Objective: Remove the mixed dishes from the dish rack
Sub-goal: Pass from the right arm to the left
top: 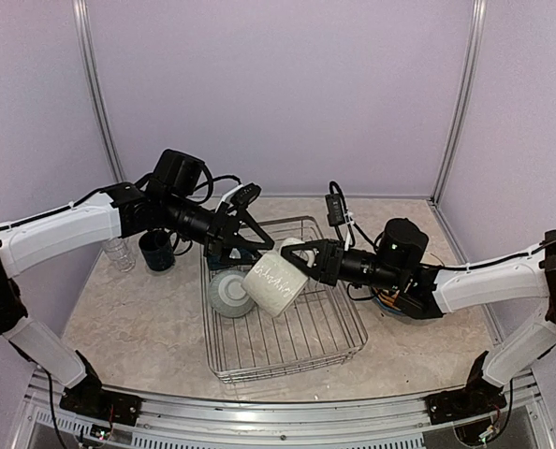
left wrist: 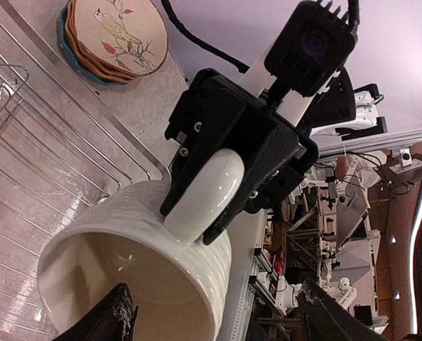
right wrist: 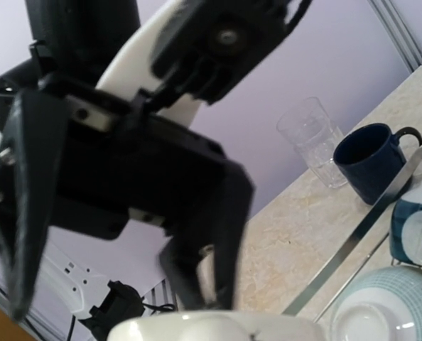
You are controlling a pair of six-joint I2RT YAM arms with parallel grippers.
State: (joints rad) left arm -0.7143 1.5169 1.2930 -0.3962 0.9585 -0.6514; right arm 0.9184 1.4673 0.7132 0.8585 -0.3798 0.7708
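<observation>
Above the dish rack (top: 278, 341), my right fingers (left wrist: 190, 174) clamp the cream mug (top: 276, 278) by its handle; my left fingers (left wrist: 115, 316) stand wide at its rim (tips cut off at frame's edge, so I cannot tell whether they touch).

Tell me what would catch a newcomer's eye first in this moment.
The cream mug hangs in mid-air over the dish rack, between the two arms. The right gripper is clamped on its handle, and the left gripper stands open at its rim. Next come the stack of plates, topped by a bird design, on the table right of the rack, and the navy mug and clear glass to its left.
</observation>
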